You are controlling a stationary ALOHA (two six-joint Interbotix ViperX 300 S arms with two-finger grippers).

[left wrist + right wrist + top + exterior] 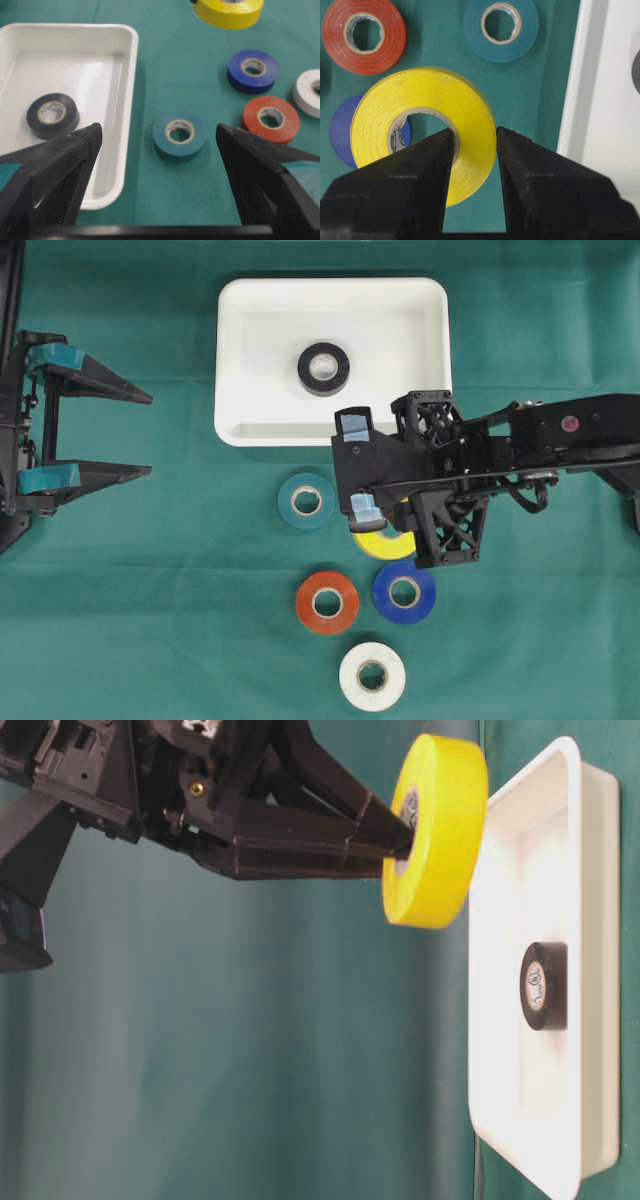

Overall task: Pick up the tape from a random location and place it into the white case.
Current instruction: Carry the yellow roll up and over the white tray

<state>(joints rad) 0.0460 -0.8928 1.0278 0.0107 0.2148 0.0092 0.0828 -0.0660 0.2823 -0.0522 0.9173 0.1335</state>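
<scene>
The right gripper (472, 145) is clamped on the yellow tape (422, 125), one finger through its core; the roll lies flat, hole facing down, lifted above the cloth (150, 620) at frame centre, just below the case (240, 370). The case's long axis runs left-right and holds one black roll (323, 368). Four rolls lie on the cloth: one teal (306, 501), one red (327, 602), one blue (404, 591), one white (372, 676); the left gripper (140, 432) stands wide open, empty, at left.

White case (240, 360) mostly free inside – only black roll (323, 368) sits mid-floor. Right gripper (362, 510) with yellow tape (385, 543) hangs above cloth, near case's front rim. Teal (306, 501), orange (327, 602), blue (404, 591), white (372, 676) rolls crowd cloth below.
</scene>
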